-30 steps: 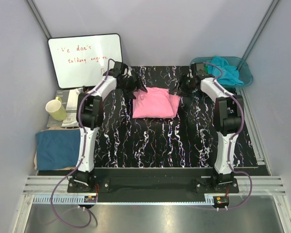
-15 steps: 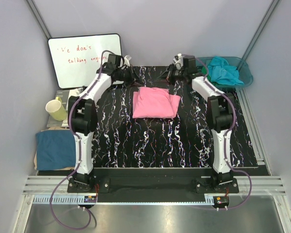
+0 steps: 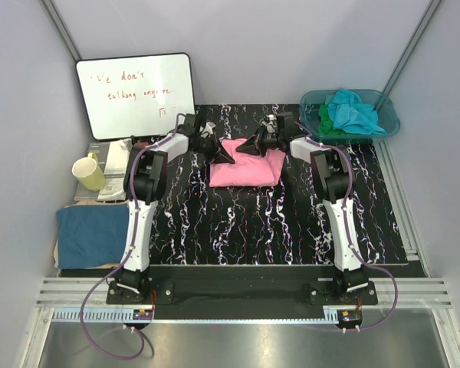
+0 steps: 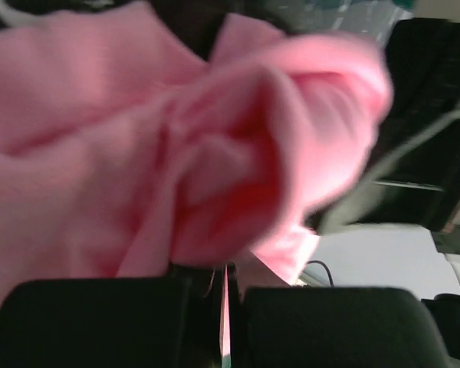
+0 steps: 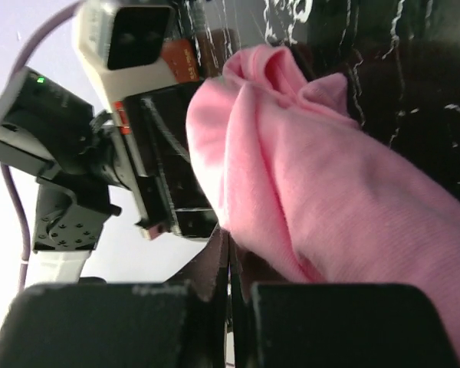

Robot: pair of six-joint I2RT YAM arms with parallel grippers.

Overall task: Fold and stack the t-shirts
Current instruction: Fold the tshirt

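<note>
The bright pink t-shirt lies folded on the black marbled table, just beyond its middle. My left gripper and right gripper meet at its far edge, close together. In the left wrist view, bunched pink cloth fills the frame and a pink sliver runs between the shut jaws of the left gripper. In the right wrist view the right gripper is shut, with a pink fold rising from its tips. A dark blue t-shirt lies folded off the table's left side.
A teal basin at the back right holds turquoise and green t-shirts. A whiteboard leans at the back left. A yellow mug stands on papers left of the table. The left arm's wrist is close in front of the right gripper.
Both grippers swung back beyond the pink t-shirt's far edge, then came down onto it. Both have gone from open to shut.
</note>
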